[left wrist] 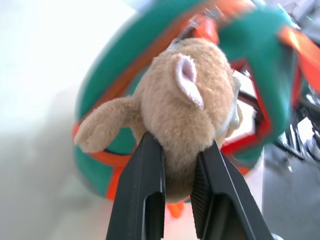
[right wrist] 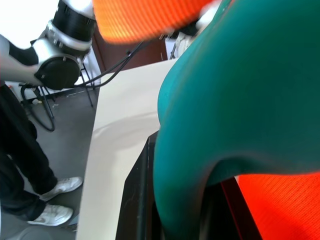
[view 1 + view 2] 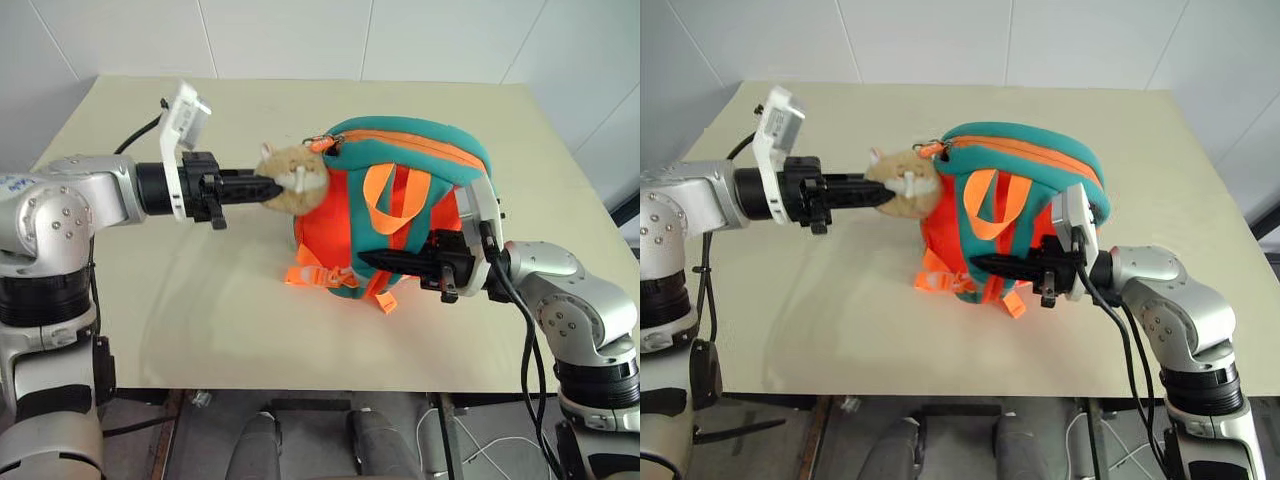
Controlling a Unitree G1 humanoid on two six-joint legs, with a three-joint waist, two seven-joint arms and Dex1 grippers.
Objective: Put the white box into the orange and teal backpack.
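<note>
Small bright orange fabric backpack with teal trim stands upright mid-tabletop, zipper shut, tan plush hamster charm alongside

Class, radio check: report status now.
Left gripper shut on plush hamster charm. Right gripper shut on teal strap. Backpack zipped.

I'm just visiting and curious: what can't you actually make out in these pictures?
- Right gripper fingertips: hidden under a teal strap.
- Hamster charm face: turned away in the left wrist view; left gripper pinches it.
- Person: cut off by the edge.
</note>
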